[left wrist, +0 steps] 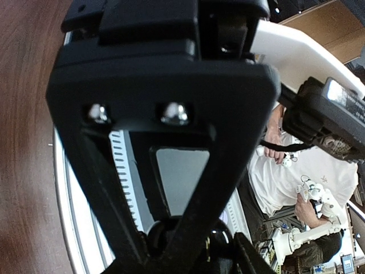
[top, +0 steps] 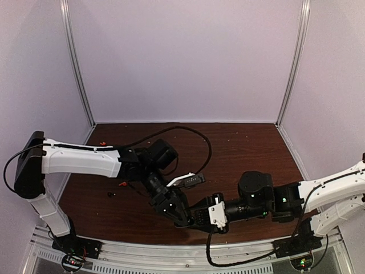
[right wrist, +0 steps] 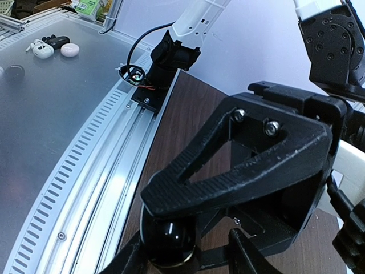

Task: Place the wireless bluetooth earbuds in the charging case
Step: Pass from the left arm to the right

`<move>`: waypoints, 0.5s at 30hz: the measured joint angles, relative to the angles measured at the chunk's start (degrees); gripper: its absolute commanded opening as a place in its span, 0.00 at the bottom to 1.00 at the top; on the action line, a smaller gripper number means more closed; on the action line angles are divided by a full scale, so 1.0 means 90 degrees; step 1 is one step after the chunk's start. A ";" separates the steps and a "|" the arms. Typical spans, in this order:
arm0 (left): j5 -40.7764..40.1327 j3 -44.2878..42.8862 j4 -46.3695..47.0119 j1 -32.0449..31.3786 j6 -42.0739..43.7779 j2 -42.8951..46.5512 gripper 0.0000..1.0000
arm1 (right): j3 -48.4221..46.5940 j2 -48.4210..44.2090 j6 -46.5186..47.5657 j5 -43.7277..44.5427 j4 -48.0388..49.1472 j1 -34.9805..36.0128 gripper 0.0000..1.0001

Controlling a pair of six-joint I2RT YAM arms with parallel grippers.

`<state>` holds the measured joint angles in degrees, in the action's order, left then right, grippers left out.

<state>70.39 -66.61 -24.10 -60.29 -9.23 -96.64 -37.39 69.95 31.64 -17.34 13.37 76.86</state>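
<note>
From above: two arms meet at the near centre of a dark wood-grain desk [top: 245, 154]. A tiny red earbud [top: 121, 184] and a black earbud [top: 110, 194] lie to the left.
Left wrist: the left jaws pinch the glossy round charging case [left wrist: 219, 242].
Right wrist: the ribbed right jaws close in on the same case [right wrist: 168, 238].

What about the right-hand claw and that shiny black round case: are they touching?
Not touching yet. The right wrist view shows the right gripper with its ribbed finger pads open around the glossy black charging case, a gap still between them.

walls [top: 182, 57]: pale lavender | table [top: 245, 148]: dark wood | corner posts [top: 78, 63]: silver metal
</note>
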 measured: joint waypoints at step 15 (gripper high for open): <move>0.0248 -0.0102 -0.0051 -0.0022 0.0087 -0.0063 0.62 | -0.0114 0.0168 0.0175 -0.0080 0.0117 0.0136 0.20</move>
<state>72.62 -67.53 -24.56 -60.49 -8.45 -97.21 -38.41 71.46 33.21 -18.06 14.41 78.08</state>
